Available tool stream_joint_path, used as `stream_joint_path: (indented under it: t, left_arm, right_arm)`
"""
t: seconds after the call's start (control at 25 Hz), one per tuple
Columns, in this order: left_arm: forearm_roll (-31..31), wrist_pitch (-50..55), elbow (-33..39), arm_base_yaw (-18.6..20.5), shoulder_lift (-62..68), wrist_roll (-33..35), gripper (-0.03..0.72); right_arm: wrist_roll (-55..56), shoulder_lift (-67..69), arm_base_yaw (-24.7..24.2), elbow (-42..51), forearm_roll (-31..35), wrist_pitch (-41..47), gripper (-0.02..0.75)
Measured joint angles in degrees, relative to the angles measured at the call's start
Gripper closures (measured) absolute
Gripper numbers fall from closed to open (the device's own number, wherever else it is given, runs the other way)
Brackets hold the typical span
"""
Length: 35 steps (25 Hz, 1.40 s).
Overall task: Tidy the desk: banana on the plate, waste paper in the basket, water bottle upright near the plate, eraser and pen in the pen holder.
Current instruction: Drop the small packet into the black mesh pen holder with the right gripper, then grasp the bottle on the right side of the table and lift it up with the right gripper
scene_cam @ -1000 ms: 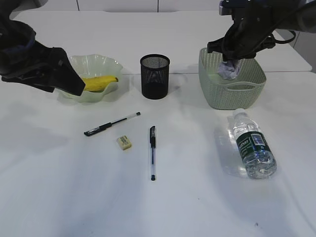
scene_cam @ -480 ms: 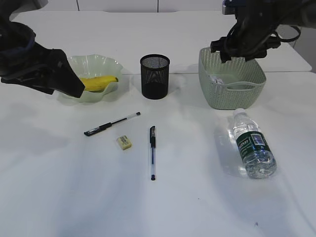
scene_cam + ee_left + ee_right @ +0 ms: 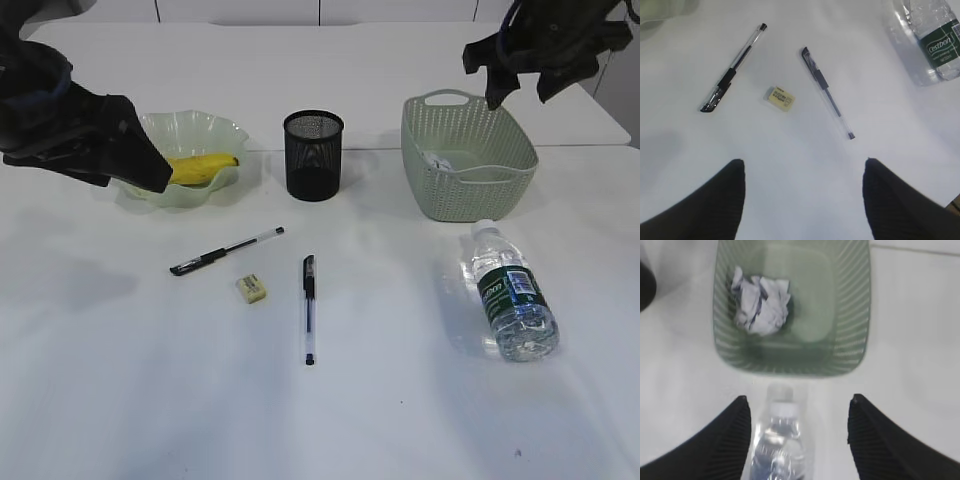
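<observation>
On the large plain white table (image 3: 320, 400), the long curved yellow banana (image 3: 203, 166) lies in the shallow pale-green glass plate with a wavy rim (image 3: 215, 130). The left arm's dark bulk stands in front of that plate's left side. The black wire-mesh pen holder (image 3: 314, 155) stands upright between the plate and the sage-green woven-pattern plastic basket (image 3: 468, 180).

From the exterior view only a pale scrap shows inside the basket. The right wrist view looks straight down into it and shows the crumpled ball of white waste paper with greyish creases (image 3: 760, 305) resting on the basket floor, toward one corner. The right hand (image 3: 797, 407) hangs above the basket with its fingers spread apart and nothing between them. The same view catches the capped end of the small clear water bottle with a dark green label (image 3: 512, 295), lying on its side just in front of the basket.

The left wrist view shows the left hand (image 3: 802, 170) released, fingers wide, holding nothing, above the table. Beneath it lie two black-gripped clear pens (image 3: 732, 75) (image 3: 827, 92) with the tiny cream-yellow eraser (image 3: 780, 98) between them, apart from both. This view shows dark print on the eraser's top face, which the exterior view cannot resolve.
</observation>
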Motion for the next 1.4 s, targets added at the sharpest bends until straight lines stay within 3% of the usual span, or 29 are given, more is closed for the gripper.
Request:
stream_joint_path:
  t: [0.2,0.44,0.64,0.88,1.2,1.4]
  left_arm:
    - [0.44,-0.05,0.00,0.00,0.24,-1.25,0.167]
    - [3.06,-2.21,4.43,1.30,0.71,-4.18,0.167]
    - [3.34,-2.89,9.79,6.26,0.80,-5.38,0.167]
    - [6.25,-2.64,11.12,12.22,0.80,-6.72,0.168]
    - [11.20,-3.11,11.22,12.42,-0.16,-9.40,0.183]
    - [13.56,-3.99,11.22,11.35,-0.16,-10.74,0.204]
  right_arm:
    - [-5.11,-0.62,0.00,0.00,6.29,10.02,0.286]
    - [-6.49,-1.99,0.00,0.00,8.10,11.41,0.286]
    - [-6.53,-4.50,0.00,4.69,8.19,11.41,0.286]
    - [-6.62,-4.82,0.00,12.28,8.09,11.41,0.287]
    - [-5.58,-4.95,0.00,13.78,6.94,8.50,0.285]
    - [-4.76,-3.92,0.00,13.78,6.52,6.89,0.222]
